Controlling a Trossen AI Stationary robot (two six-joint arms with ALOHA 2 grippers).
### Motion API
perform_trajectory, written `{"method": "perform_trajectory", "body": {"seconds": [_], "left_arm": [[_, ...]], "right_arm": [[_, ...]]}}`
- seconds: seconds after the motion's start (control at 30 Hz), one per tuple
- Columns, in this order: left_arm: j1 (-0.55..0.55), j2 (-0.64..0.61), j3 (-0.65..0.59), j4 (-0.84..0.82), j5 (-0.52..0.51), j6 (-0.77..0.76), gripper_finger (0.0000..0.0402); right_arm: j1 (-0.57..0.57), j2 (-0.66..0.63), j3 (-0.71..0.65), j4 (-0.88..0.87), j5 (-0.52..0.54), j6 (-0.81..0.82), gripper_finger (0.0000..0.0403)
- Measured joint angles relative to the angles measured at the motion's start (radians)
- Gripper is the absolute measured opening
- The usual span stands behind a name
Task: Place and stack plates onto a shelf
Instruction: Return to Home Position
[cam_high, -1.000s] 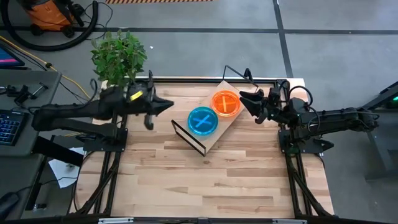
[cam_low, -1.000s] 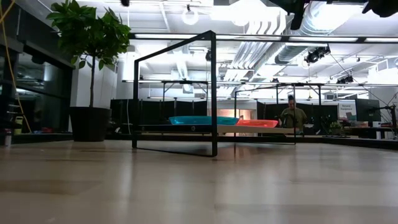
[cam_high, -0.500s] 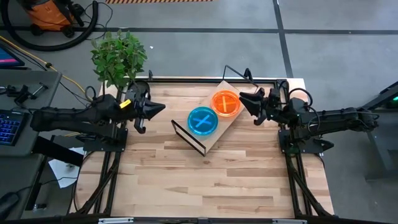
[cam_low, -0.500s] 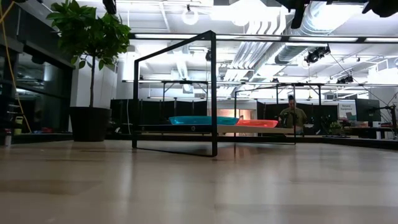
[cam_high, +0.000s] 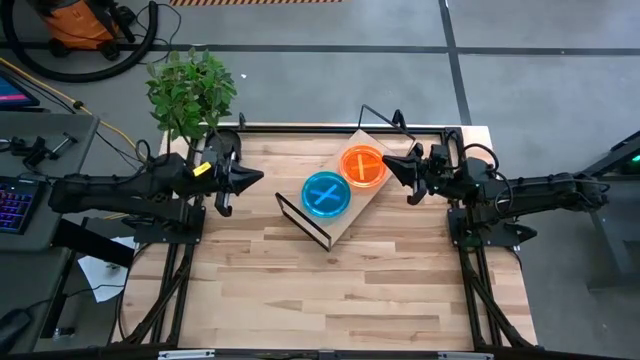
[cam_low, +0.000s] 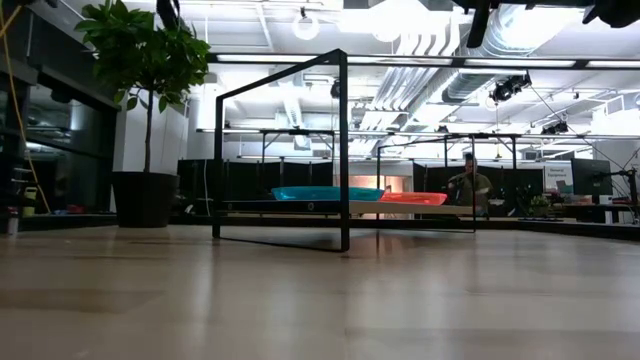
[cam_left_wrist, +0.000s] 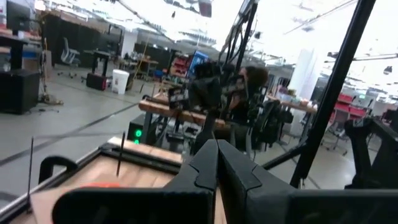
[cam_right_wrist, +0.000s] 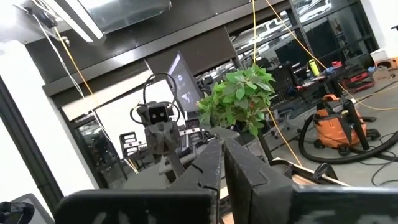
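Left gripper (cam_high: 255, 178) pinched closed by table (cam_high: 300, 290) left edge, well apart from shelf (cam_high: 341, 226); right gripper (cam_high: 388, 167) likewise closed, just beside orange plates (cam_high: 363, 165).

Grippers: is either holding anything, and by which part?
Nothing is held. Left gripper and right gripper are shut and empty; the plates lie on the shelf.

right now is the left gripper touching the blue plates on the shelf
Apart. The high view shows a strip of bare tabletop between the left gripper and the blue plates stacked on the shelf.
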Motion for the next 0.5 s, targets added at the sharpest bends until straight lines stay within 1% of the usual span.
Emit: {"method": "perform_trajectory", "body": {"seconds": [0.1,0.27,0.33,0.4,0.5], "left_arm": [[-0.003,0.0,-0.055,0.038,0.0,-0.014,0.0],[-0.015,-0.001,-0.191,0.257,0.001,-0.043,0.0],[-0.015,-0.019,-0.237,0.318,0.0,-0.048,0.0],[-0.012,-0.044,-0.271,0.342,0.0,-0.062,0.0],[-0.011,-0.095,-0.325,0.332,-0.005,-0.081,0.0]], "right_arm": [[0.0,0.0,0.0,0.0,0.0,0.0,0.0001],[0.0,0.0,0.0,0.0,0.0,0.011,0.0001],[0.0,0.0,0.0,0.0,0.0,0.011,0.0],[0.0,0.0,0.0,0.0,0.0,0.011,0.0],[0.0,0.0,0.0,0.0,0.0,0.006,0.0]]}}
